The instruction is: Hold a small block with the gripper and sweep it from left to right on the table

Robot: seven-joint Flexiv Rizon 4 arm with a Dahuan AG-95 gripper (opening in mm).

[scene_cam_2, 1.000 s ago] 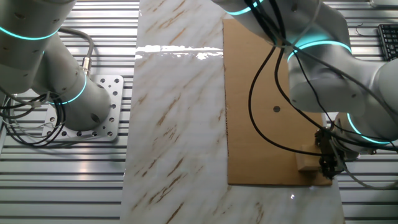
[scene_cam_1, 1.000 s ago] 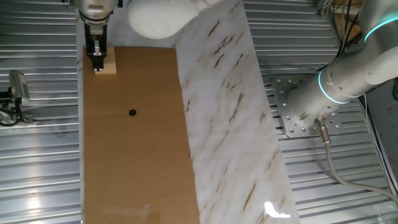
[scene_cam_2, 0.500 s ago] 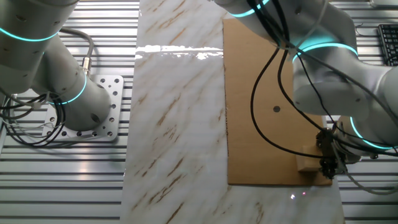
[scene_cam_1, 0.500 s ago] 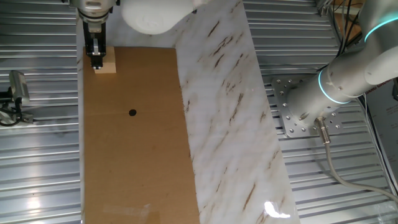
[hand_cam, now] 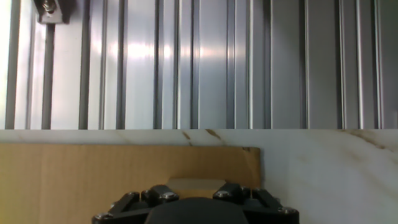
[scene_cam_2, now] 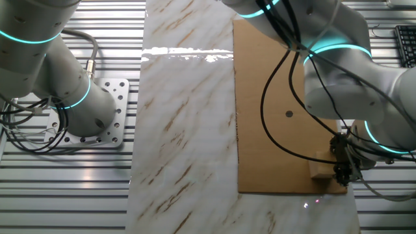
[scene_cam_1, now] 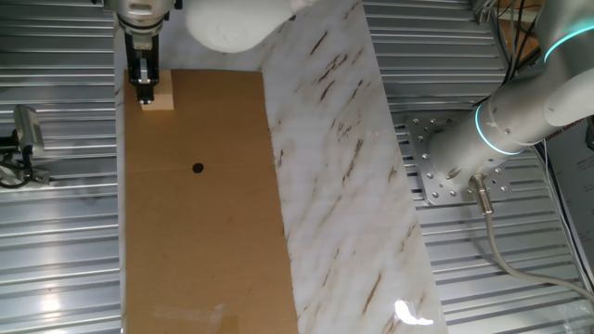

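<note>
Small wooden block (scene_cam_1: 159, 96) at cardboard board's (scene_cam_1: 204, 232) corner, well apart from black dot (scene_cam_1: 197, 168), touching gripper (scene_cam_1: 145, 96) planted upright there, presumably as sweep start; jaw state on block: cannot tell, fingers hidden in hand view.

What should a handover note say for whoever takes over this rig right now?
Tool: down at the small block, at a corner of the brown board of the table. The fixed views don't settle whether it is shut on the block; the hand view shows only the block's top edge.
Block: on the board, well away from the black dot and the marble strip.
Done: tool brought to the block.
Left: confirm the grip, then sweep across.
</note>
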